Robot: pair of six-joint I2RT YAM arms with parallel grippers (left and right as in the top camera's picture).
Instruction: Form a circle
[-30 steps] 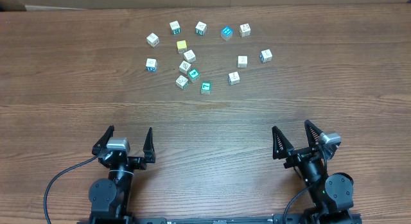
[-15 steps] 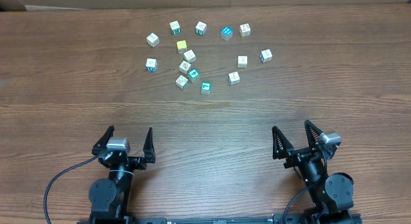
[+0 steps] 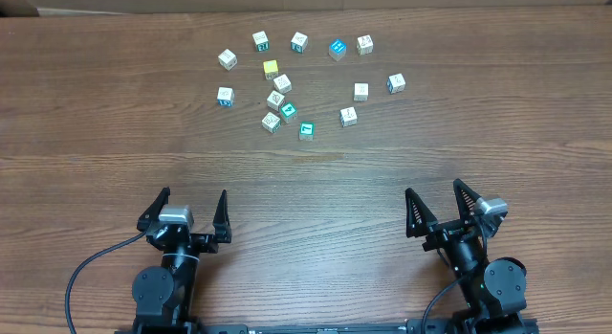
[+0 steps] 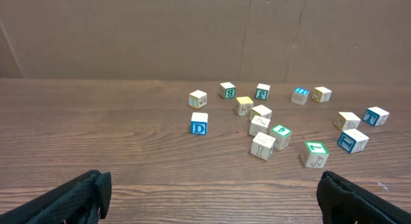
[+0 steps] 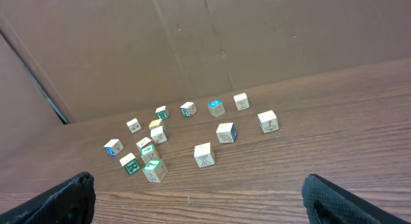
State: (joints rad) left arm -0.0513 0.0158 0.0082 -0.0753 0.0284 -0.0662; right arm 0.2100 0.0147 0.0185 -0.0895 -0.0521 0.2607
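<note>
The circle [image 3: 276, 99], some fifteen mostly whitish letter cubes in a loose, rough ring, lies far up the desk [image 3: 316, 181], well apart from the left end effector [image 3: 192, 196] and right end effector [image 3: 435, 189], both spread wide.

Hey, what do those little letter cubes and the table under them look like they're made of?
Letter cubes: probably painted wood, with pale matte faces, printed letters and some coloured tops; too small to be sure.
Table: wood or wood-look laminate, brown with streaky grain and plank lines.
</note>
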